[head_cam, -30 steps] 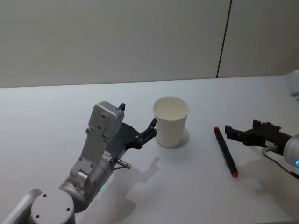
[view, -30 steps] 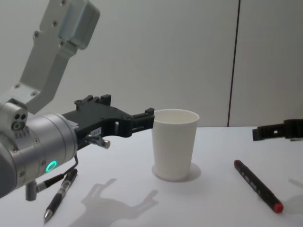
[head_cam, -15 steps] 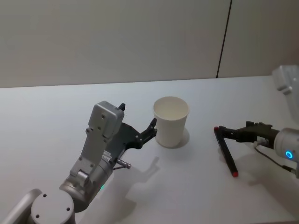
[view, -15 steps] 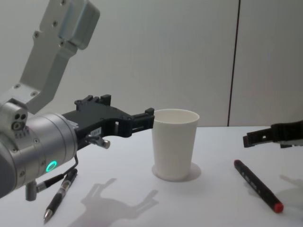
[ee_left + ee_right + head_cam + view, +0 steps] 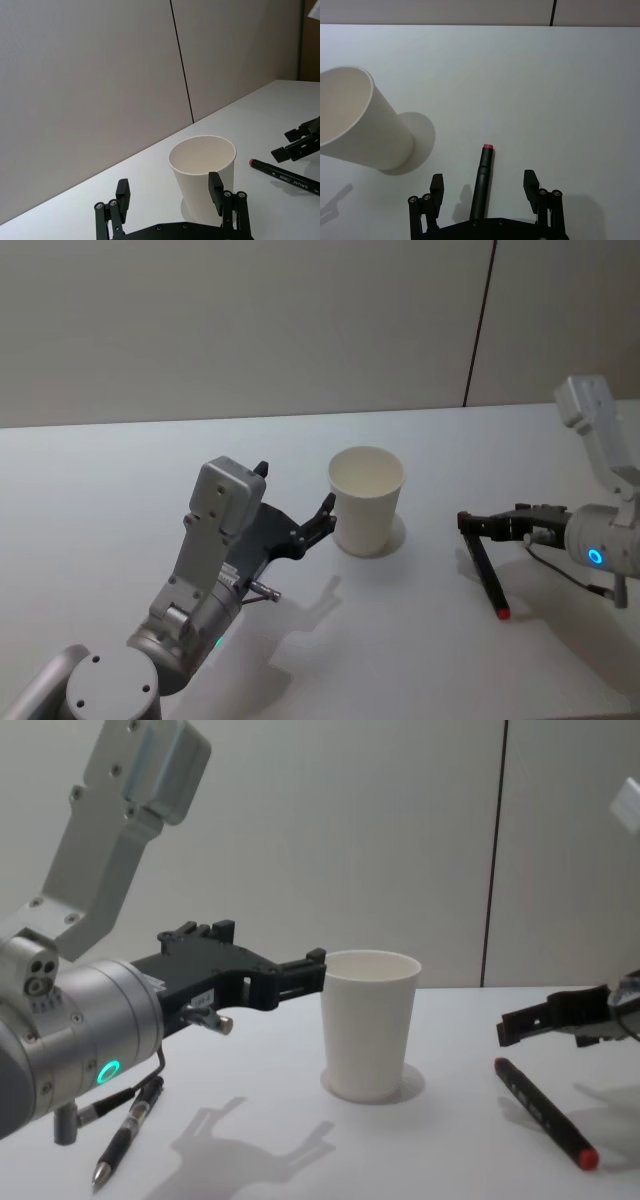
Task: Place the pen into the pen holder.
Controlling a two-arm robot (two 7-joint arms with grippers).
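Note:
The pen (image 5: pixel 489 577) is a black marker with red ends, lying flat on the white table to the right of the pen holder (image 5: pixel 366 500). The pen holder is a plain white paper cup, upright and empty. My right gripper (image 5: pixel 470 523) is open and hangs just above the pen's end nearest the cup. In the right wrist view the pen (image 5: pixel 482 180) runs between the spread fingers of that gripper (image 5: pixel 483 180). My left gripper (image 5: pixel 294 490) is open and stays close beside the cup's left side, where one finger (image 5: pixel 215 185) overlaps the cup (image 5: pixel 197 167).
A second black pen (image 5: pixel 125 1135) lies on the table (image 5: pixel 420 1160) under my left arm, near the front edge. A grey wall stands behind the table. Bare table surface extends in front of the cup (image 5: pixel 368 1030) and around the marker (image 5: pixel 545 1112).
My right gripper has moved left toward the cup and come down over the pen's near-cup end, its arm rising behind it. The left arm, cup and pen have not moved.

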